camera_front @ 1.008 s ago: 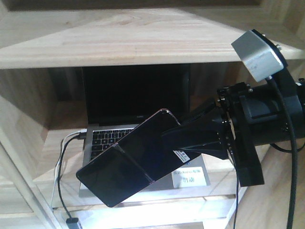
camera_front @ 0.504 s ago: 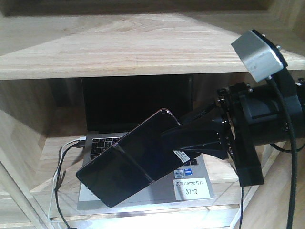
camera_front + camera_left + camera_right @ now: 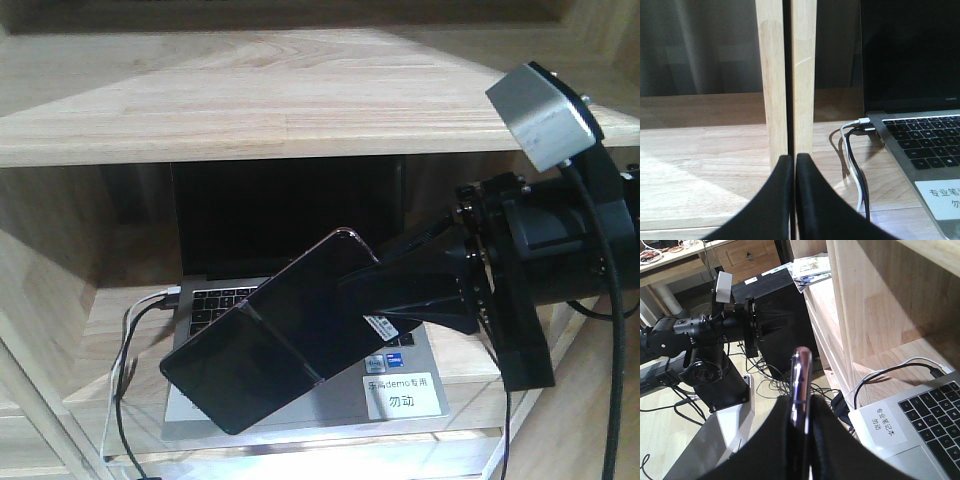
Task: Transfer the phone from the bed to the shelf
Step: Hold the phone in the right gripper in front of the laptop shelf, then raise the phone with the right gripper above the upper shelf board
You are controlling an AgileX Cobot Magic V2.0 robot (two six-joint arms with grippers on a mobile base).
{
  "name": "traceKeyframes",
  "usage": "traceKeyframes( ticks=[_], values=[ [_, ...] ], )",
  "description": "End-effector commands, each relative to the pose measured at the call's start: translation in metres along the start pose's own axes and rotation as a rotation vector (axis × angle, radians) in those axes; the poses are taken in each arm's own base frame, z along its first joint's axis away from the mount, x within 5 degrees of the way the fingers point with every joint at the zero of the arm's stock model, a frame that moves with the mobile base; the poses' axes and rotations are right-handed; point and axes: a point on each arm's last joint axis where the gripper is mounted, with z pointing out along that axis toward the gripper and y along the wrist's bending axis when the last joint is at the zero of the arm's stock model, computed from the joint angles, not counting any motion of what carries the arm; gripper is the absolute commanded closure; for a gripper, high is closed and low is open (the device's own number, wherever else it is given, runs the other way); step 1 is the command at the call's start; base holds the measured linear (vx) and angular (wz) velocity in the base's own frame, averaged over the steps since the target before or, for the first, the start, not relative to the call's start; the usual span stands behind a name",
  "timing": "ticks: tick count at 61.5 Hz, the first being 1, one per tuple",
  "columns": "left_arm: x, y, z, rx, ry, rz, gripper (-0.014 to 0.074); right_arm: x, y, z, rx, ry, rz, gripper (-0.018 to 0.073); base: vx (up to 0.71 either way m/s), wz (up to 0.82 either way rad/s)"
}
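The phone [image 3: 270, 335], a glossy black slab with a pinkish edge and a crease across its middle, hangs tilted in the air in front of the open laptop [image 3: 300, 400]. My right gripper [image 3: 355, 292] reaches in from the right and is shut on the phone's upper end. In the right wrist view the phone [image 3: 801, 380] stands edge-on between the black fingers [image 3: 827, 440]. The shelf [image 3: 300, 95], a thick pale oak board, runs across above the phone. My left gripper [image 3: 793, 167] is shut on nothing, pointing at two wooden uprights [image 3: 785, 75]. The bed is out of view.
The grey laptop [image 3: 920, 145] sits in the compartment under the shelf, with white and black cables [image 3: 855, 160] plugged in at its left and a white label [image 3: 402, 396] on its palm rest. The left arm [image 3: 705, 330] and floor cables show beside the shelving unit's side wall [image 3: 865, 305].
Over the first half second the shelf and laptop slid down in the front view while the phone and right gripper kept their place. Since then nothing has moved.
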Motion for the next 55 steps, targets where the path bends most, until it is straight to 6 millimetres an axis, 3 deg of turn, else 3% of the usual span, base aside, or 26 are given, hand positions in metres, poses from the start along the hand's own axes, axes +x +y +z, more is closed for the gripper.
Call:
traceKeyframes(
  ticks=[1, 35, 55],
  values=[
    [-0.006, 0.001, 0.0, -0.01, -0.077, -0.013, 0.0596, -0.014, 0.016, -0.007, -0.077, -0.077, -0.027, 0.0561, 0.0, 0.0],
    [-0.006, 0.001, 0.0, -0.01, -0.077, -0.013, 0.0596, -0.018, 0.015, -0.008, -0.065, -0.117, -0.015, 0.0561, 0.0, 0.0],
    [-0.006, 0.001, 0.0, -0.01, -0.077, -0.013, 0.0596, -0.036, 0.018, -0.012, -0.099, -0.318, 0.03, 0.0561, 0.0, 0.0]
  ],
)
